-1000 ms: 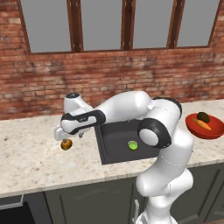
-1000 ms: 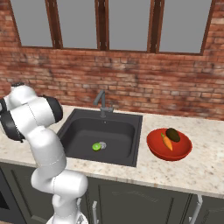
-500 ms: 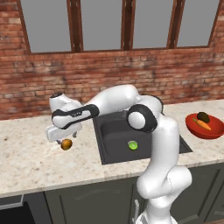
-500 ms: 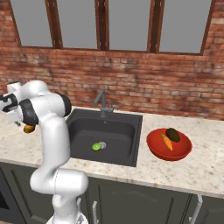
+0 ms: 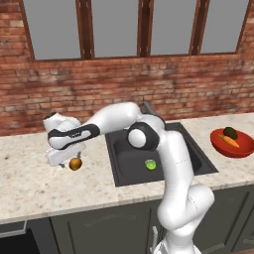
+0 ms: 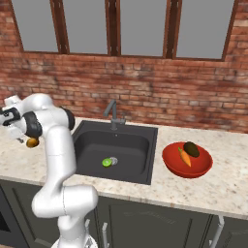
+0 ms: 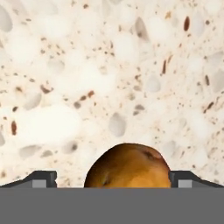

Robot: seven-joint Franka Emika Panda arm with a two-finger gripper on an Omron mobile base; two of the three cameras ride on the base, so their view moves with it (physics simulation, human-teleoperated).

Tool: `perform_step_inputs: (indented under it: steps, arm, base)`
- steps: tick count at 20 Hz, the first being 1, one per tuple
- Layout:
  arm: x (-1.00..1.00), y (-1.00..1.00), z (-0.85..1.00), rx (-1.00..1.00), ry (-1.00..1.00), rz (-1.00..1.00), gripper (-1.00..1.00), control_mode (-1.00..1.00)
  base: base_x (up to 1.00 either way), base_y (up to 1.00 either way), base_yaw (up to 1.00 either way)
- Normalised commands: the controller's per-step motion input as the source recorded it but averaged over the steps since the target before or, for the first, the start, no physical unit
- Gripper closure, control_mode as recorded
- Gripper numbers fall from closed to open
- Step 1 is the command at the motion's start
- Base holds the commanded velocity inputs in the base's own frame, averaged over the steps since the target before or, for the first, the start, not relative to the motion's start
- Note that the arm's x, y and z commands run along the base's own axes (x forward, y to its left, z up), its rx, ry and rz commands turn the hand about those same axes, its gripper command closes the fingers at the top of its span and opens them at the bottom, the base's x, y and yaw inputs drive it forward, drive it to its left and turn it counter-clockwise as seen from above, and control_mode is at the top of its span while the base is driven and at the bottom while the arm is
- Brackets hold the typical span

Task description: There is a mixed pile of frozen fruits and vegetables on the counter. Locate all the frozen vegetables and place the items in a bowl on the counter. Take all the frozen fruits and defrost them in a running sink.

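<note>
My views are evenly and softly lit, with no clear light source or glare. The sink (image 6: 114,150) basin reads darkest. Left of it, the orange-brown ball (image 7: 127,166) looks soft-edged up close, perhaps slightly blurred, casting a faint shadow.

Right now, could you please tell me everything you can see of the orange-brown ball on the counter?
The orange-brown ball is small, round and glossy, orange shading to brown with darker mottling. It sits on the beige speckled counter, left of the sink. The open gripper is right over it, a fingertip standing apart on either side; neither visibly touches it. Its underside is hidden.
</note>
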Motion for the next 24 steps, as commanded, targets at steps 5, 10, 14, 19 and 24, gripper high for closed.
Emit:
perform_step_inputs:
  steps: [5,10,14,19,24]
  arm:
    - [0.00,-0.38,-0.50,0.00,0.04,0.00,-1.00,-1.00]
    - [-0.02,-0.18,-0.19,0.00,-0.02,0.00,-1.00,-1.00]
    - [0.00,-0.04,-0.15,0.00,0.00,0.00,1.00,-1.00]
    - [0.00,-0.15,-0.13,0.01,0.00,0.00,1.00,-1.00]
    - [0.00,-0.37,0.14,0.00,0.09,0.00,1.00,-1.00]
  base:
    - [0.00,0.00,0.00]
    - [0.00,0.00,0.00]
    - [0.00,0.00,0.00]
    - [0.00,0.00,0.00]
    - [0.00,0.00,0.00]
